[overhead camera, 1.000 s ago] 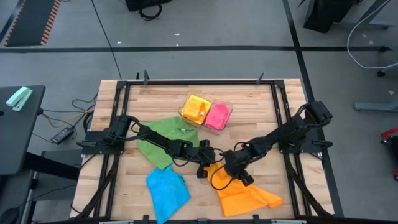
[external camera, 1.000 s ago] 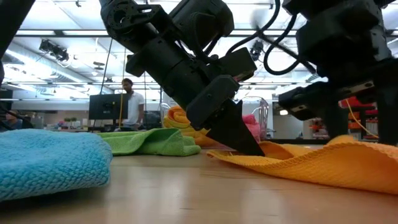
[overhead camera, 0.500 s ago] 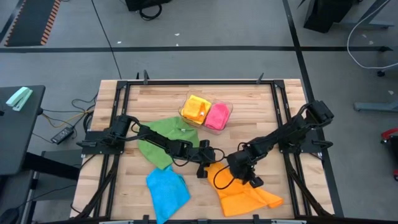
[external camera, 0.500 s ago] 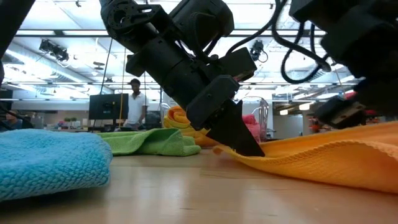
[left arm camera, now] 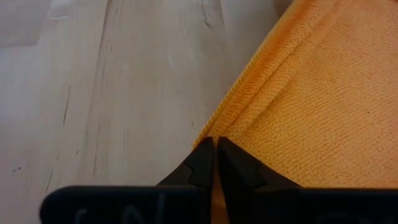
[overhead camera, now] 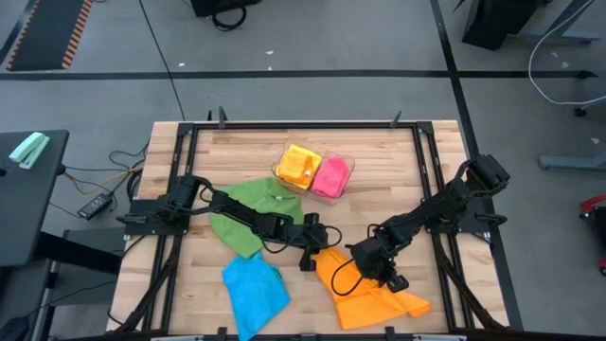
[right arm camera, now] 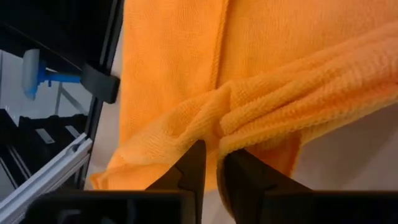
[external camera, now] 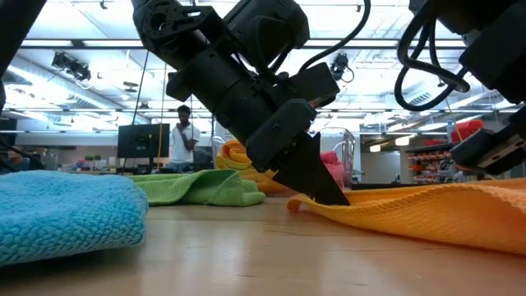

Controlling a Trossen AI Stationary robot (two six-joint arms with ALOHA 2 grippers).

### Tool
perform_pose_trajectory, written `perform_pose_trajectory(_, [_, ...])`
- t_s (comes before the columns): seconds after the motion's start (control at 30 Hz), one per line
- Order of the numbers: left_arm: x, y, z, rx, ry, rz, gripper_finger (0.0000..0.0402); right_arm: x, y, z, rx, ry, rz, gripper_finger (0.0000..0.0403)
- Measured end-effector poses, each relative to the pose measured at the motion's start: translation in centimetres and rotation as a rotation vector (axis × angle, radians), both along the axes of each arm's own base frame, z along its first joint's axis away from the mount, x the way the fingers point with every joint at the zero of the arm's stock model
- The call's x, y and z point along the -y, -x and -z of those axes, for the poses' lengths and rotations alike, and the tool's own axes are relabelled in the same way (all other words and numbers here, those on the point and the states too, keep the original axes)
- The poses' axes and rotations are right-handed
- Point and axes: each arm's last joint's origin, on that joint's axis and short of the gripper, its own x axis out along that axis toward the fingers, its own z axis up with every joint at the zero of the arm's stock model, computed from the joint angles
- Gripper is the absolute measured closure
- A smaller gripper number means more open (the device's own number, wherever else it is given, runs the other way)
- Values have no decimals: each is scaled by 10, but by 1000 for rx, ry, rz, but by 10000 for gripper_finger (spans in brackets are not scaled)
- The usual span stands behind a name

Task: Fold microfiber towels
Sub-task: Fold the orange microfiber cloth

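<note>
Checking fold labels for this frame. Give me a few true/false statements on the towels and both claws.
1. Both claws are on the orange towel. True: the left claw pinches its corner and the right claw grips a bunched fold.
2. The blue towel lies inside the clear tray. False: it lies on the table near the front edge, left of the orange one.
3. The yellow towel and the pink towel sit in the tray. True.
4. The green towel is held up off the table by the left claw. False: it lies on the table under the left arm.
5. The right claw stands wide open over bare wood. False: it is shut on orange cloth.
</note>
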Motion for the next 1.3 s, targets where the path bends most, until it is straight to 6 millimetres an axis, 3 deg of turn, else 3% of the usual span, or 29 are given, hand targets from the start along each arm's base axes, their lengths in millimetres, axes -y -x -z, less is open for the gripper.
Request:
perform_pose_trajectory(0.23, [0, 0, 0, 0, 0, 0, 374, 9, 3, -13, 9, 32, 10, 363])
perform_pose_trajectory(0.33, [0, 0, 0, 0, 0, 0, 378, 16, 6, -34, -23, 145, 71, 363])
perform_pose_trajectory(0.5, [0, 0, 0, 1, -7, 6, 370, 21, 1, -69, 92, 237, 129, 363])
perform_pose_trajectory(0.67, [0, 0, -1, 4, -22, 20, 363, 26, -3, -72, 112, 247, 146, 363])
perform_pose_trajectory(0.77, [-1, 0, -2, 9, -23, 21, 365, 33, -7, -77, 115, 301, 188, 363])
perform_pose_trajectory(1.03, [-2, -1, -3, 11, -20, 19, 373, 43, -36, -114, 298, 248, 289, 363])
perform_pose_trajectory(1.13, [-2, -1, -3, 11, -18, 16, 371, 44, -41, -109, 315, 233, 299, 363])
perform_pose_trajectory(1.3, [-2, -1, -3, 10, -16, 11, 362, 45, -39, -78, 221, 286, 287, 363])
